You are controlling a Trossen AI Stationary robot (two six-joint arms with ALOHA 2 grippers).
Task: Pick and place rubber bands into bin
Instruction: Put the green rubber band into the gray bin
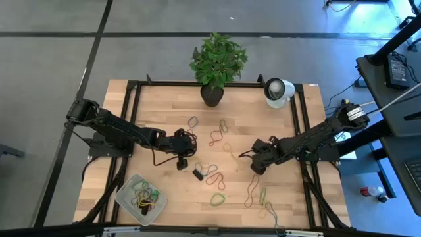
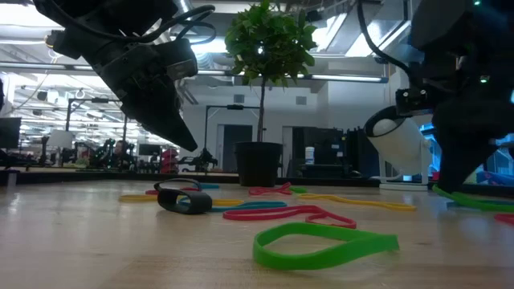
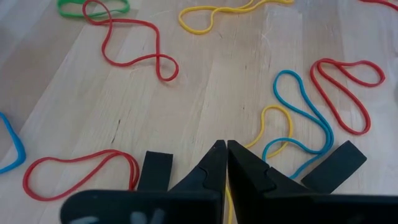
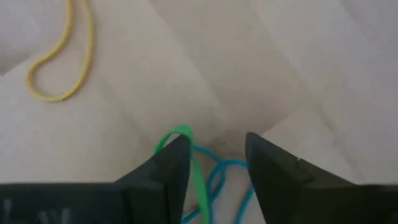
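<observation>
Our left gripper (image 1: 182, 162) hangs clenched and empty, the bin (image 1: 126, 191) well off toward the table's near left corner; our right gripper (image 4: 216, 163), jaws parted, straddles green and blue bands (image 4: 208, 169) directly beneath its tips; so it is nearer.

Coloured rubber bands (image 1: 218, 178) lie scattered flat across the wooden tabletop; several more sit tangled inside the translucent bin (image 1: 125, 195) near the front-left corner.
</observation>
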